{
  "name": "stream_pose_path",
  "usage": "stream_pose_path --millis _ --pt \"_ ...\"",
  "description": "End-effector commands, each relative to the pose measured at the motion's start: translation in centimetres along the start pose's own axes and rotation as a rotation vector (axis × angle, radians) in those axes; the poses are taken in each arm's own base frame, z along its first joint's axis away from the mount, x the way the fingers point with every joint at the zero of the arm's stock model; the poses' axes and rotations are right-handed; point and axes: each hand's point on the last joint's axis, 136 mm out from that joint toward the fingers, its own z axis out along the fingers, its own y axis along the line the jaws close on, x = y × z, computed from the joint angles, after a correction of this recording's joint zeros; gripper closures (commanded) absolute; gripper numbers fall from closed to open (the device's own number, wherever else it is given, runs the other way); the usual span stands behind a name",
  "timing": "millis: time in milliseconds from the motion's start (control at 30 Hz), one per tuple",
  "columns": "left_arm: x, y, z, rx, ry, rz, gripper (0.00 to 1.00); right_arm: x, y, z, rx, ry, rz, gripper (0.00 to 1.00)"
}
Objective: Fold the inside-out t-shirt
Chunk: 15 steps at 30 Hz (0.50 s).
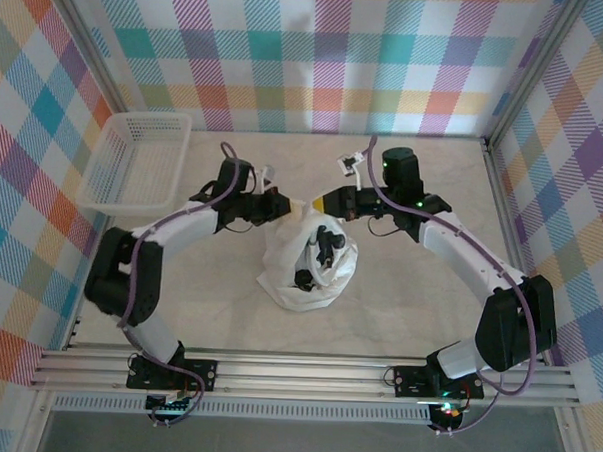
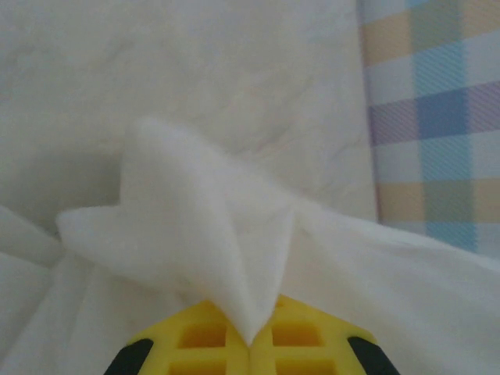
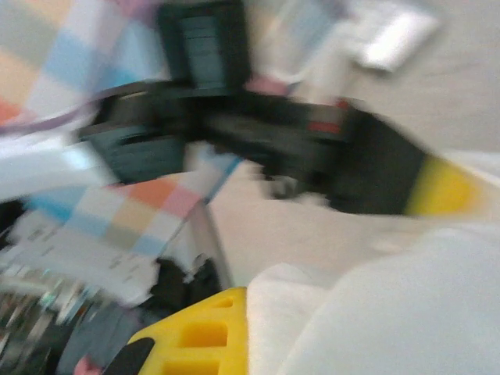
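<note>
**Left gripper point(image 1: 285, 207) and right gripper point(image 1: 319, 202) both clamped on the inside-out t-shirt point(image 1: 301, 276)**

The left gripper point(image 2: 250, 344) has its yellow fingers point(image 2: 205, 334) pressed together on a peaked fold of the white cloth point(image 2: 195, 219), which stands up out of the seam between them. The right gripper is closed too. In its blurred wrist view the shirt point(image 3: 383, 312) bunches against the one yellow finger point(image 3: 205, 334) that shows, and the left gripper's yellow tip point(image 3: 441, 189) lies across from it.

From above, the two grippers sit tip to tip near the middle of the table point(image 1: 428, 312). The t-shirt is gathered up to them in a narrow bundle that widens downward, and its lower edge spreads on the tabletop. Dark print point(image 1: 325, 252) shows in the cloth's open fold. A white mesh basket point(image 1: 134, 159) stands at the far left corner, well apart from the shirt.
</note>
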Motion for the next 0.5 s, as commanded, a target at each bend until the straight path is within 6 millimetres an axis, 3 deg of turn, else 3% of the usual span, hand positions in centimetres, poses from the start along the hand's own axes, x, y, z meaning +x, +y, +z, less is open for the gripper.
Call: stream_pose_path --millis 0,67,133,200,233,300,367,467 --pt "-4.0 -9.4 -7.3 0.112 -0.171 0.086 1.00 3.1 -10.1 -3.3 0.443 -0.040 0.140 0.95" --pt "-3.6 -10.6 -8.9 0.089 -0.145 0.062 1.00 5.7 -13.3 -3.7 0.554 0.021 0.156 0.95" --pt "-2.8 -11.3 -9.4 0.107 -0.108 0.020 1.00 7.0 -13.2 -2.8 0.503 0.092 0.189 0.92" --pt "-2.0 -11.4 -9.4 0.128 -0.076 -0.022 1.00 6.7 -11.8 -2.3 0.440 0.114 0.225 0.76" --pt "-1.8 -11.3 -9.3 0.130 -0.068 -0.032 1.00 6.1 -11.1 -2.6 0.440 0.100 0.223 0.66" --pt "-1.4 -11.4 -9.4 0.130 -0.062 -0.041 1.00 4.1 -9.6 -3.9 0.490 0.038 0.147 0.55" --pt "-1.2 -11.6 -9.6 0.127 -0.070 -0.038 1.00 2.3 -7.3 -4.3 0.536 -0.034 -0.074 0.47" --pt "-1.2 -12.5 -10.0 0.149 -0.079 -0.016 1.00 2.1 -2.9 -1.9 0.477 -0.071 -0.520 0.27"
